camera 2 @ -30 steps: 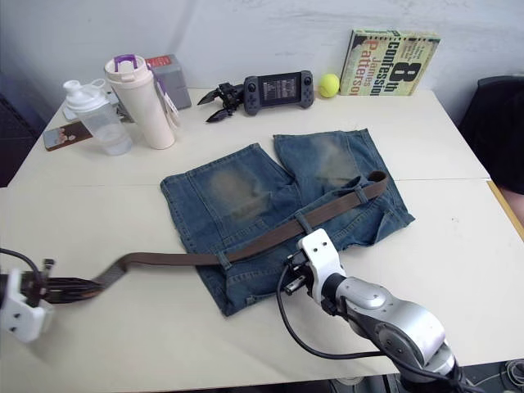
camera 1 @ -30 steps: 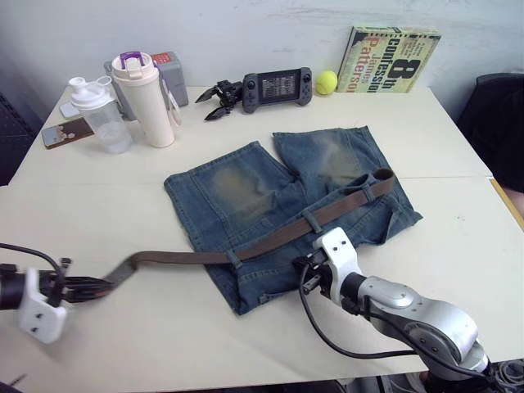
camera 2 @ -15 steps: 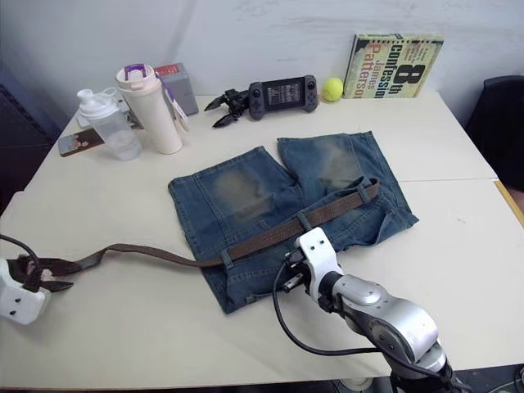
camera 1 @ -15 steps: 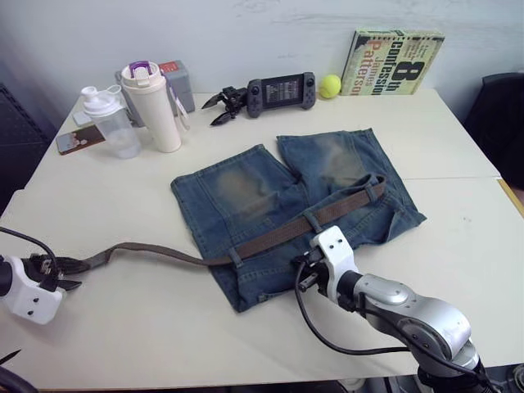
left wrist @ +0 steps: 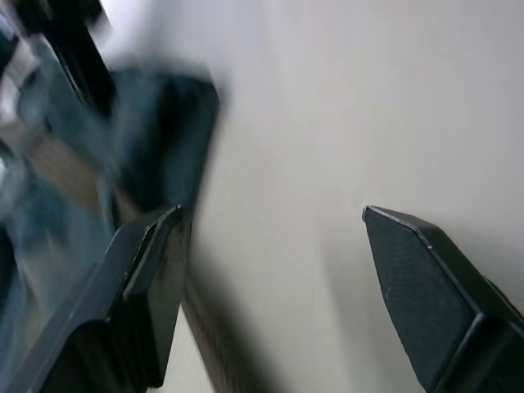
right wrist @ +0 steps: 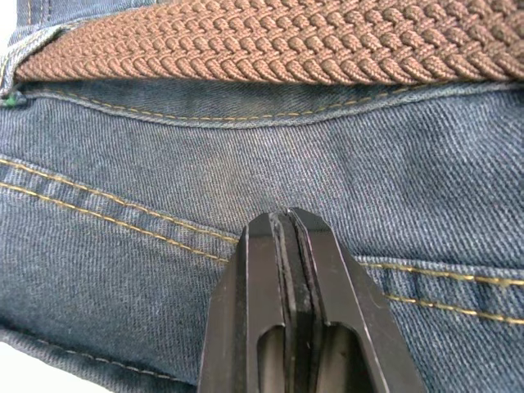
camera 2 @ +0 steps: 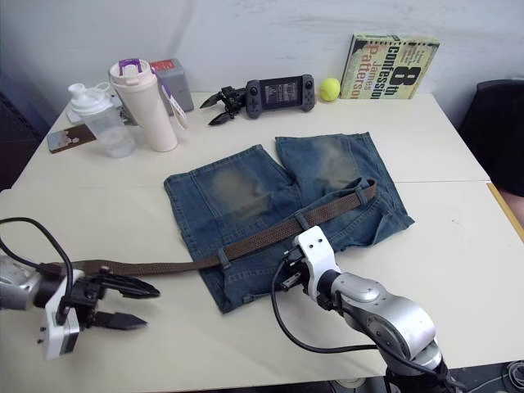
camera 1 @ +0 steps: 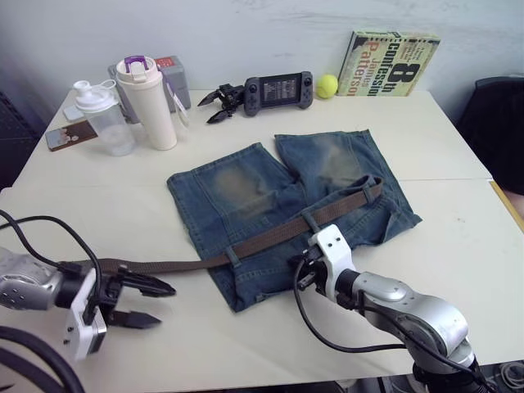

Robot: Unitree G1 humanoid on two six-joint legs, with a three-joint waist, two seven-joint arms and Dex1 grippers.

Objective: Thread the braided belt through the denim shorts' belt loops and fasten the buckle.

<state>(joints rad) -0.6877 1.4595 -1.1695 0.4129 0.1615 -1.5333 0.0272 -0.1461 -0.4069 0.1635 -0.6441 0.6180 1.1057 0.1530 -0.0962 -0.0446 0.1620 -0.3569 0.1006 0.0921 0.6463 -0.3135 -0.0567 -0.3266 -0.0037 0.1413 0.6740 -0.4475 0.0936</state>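
Note:
The denim shorts (camera 1: 246, 192) lie flat mid-table, waistband toward me. The braided belt (camera 1: 270, 238) runs along the waistband under three belt loops (camera 1: 312, 220) (camera 1: 233, 256), and its long free end trails left over the table (camera 1: 49, 213) to about (camera 1: 90, 266). The buckle is hidden from me. My left gripper (camera 1: 166, 304) is open and holds nothing, hovering just on the near side of the belt's loose stretch; its fingers (left wrist: 155, 270) stand wide apart. My right gripper (right wrist: 286, 214) is shut, its tips resting on the denim just below the belt (right wrist: 270, 41).
At the back stand a white tumbler (camera 1: 147, 98), a clear shaker bottle (camera 1: 102, 115), a phone (camera 1: 65, 137), a handheld game console (camera 1: 278, 86), a tennis ball (camera 1: 327, 83) and a book (camera 1: 393, 61). A dark chair (camera 1: 499, 115) is at the right.
My left gripper has opened and let go of the belt's end, then moved right toward the shorts. The belt now lies slack on the table. The right arm stayed in place.

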